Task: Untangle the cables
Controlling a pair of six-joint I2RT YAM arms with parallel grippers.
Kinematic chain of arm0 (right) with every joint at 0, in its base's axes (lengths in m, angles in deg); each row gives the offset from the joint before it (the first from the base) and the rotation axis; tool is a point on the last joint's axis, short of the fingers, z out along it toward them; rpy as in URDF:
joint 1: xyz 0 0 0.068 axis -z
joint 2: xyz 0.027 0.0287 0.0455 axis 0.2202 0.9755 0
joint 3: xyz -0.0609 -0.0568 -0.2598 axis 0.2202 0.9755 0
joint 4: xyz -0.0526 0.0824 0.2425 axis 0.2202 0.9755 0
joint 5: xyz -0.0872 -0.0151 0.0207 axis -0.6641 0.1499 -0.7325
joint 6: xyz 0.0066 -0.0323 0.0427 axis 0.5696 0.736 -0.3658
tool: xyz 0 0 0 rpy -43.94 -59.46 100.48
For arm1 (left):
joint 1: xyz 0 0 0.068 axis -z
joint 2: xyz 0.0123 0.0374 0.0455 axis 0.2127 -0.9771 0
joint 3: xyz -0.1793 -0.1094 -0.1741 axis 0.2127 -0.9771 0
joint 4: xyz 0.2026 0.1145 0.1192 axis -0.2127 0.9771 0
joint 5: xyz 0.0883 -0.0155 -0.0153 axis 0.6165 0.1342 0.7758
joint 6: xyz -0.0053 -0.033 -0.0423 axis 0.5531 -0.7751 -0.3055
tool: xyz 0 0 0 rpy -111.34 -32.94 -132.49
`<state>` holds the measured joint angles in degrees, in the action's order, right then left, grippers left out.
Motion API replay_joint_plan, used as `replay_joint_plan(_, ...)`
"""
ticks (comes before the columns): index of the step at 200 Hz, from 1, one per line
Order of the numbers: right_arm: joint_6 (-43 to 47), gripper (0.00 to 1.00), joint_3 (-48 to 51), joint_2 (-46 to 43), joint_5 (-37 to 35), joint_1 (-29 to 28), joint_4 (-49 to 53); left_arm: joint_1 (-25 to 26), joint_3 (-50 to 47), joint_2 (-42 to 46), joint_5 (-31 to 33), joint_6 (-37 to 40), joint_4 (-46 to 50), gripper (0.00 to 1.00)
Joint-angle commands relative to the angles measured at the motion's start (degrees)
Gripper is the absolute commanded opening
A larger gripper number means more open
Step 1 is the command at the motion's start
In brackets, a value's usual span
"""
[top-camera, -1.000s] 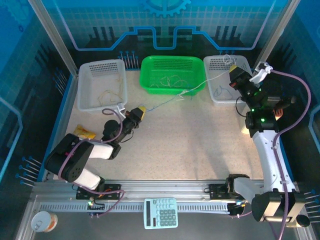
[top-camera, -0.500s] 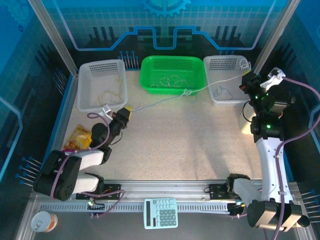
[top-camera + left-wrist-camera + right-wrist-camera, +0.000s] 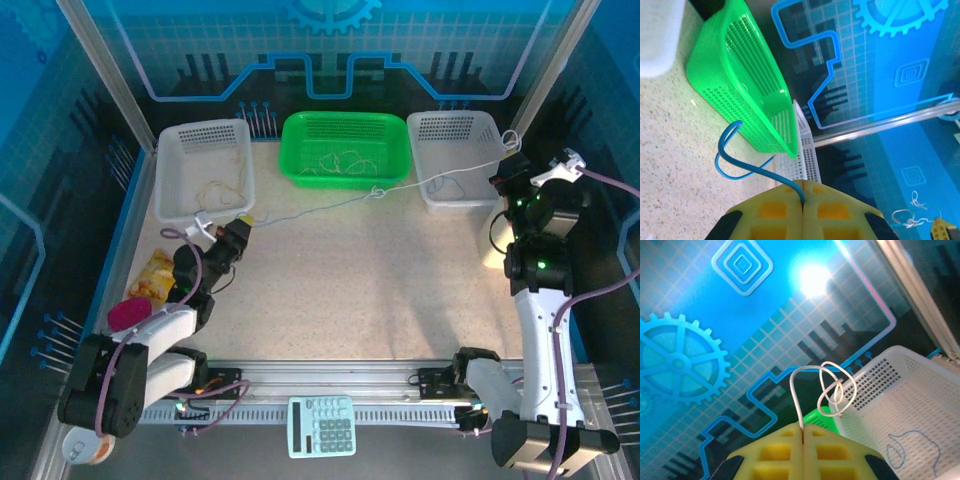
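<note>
Speckled table [image 3: 380,280]. Left gripper [image 3: 243,222] pinches blue cable [image 3: 310,208]; right gripper [image 3: 512,160] pinches white cable [image 3: 440,176]. Cords form one near-taut line across the table, left-near to right-far — knot [image 3: 377,190] roughly midway, just before green basket [image 3: 345,128] — neither arm clearly nearer.
</note>
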<state>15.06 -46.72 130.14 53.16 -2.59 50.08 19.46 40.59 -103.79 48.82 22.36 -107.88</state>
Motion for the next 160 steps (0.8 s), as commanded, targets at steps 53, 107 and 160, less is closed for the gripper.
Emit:
replay_joint_plan(53, 1.1, 0.00, 0.6, -1.4, -4.6, 3.7, 3.1, -8.8, 5.0, 14.1, -3.0, 8.3, 18.8, 0.00)
replay_joint_plan(107, 2.0, 0.00, 0.9, -1.9, -6.4, 4.5, 4.7, -20.8, 8.9, 16.4, -8.0, 7.8, 22.7, 0.00)
replay_joint_plan(160, 1.4, 0.00, 2.0, -1.9, -6.4, 5.7, 5.1, -30.4, 12.3, 12.8, -11.8, 3.8, 18.3, 0.00)
